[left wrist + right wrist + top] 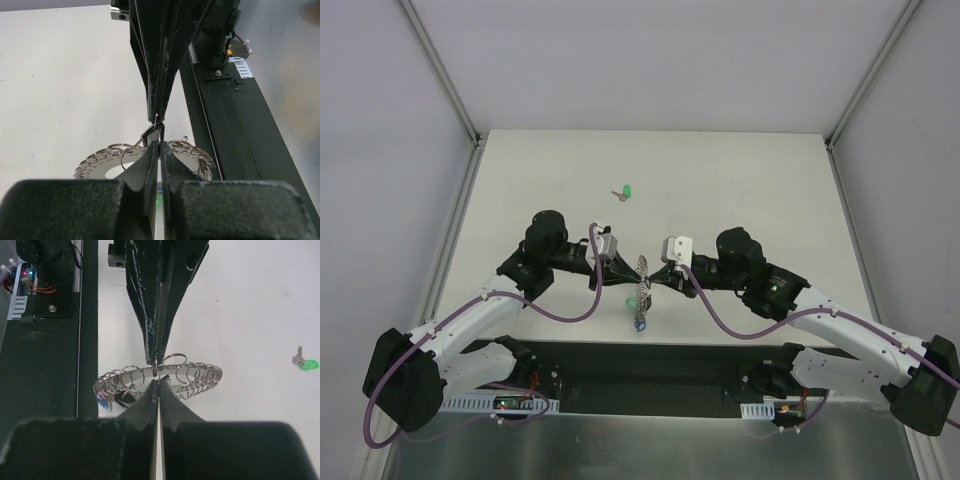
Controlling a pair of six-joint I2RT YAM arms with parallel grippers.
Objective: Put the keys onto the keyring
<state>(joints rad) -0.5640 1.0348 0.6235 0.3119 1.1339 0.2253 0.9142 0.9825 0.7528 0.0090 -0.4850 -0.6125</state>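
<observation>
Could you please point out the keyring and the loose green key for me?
keyring (101, 172): left wrist view, on the left part of its flat metal plate.
green key (310, 365): right wrist view, on its green plastic head.

Bright, even light falls from overhead, leaving the white table (740, 180) pale, with only faint, soft-edged shadows beside the arms. In both wrist views the nearest fingers (142, 172) loom dark and out of focus, while the keyring (200, 375) shows crisp with small glints on its wire loops.
</observation>
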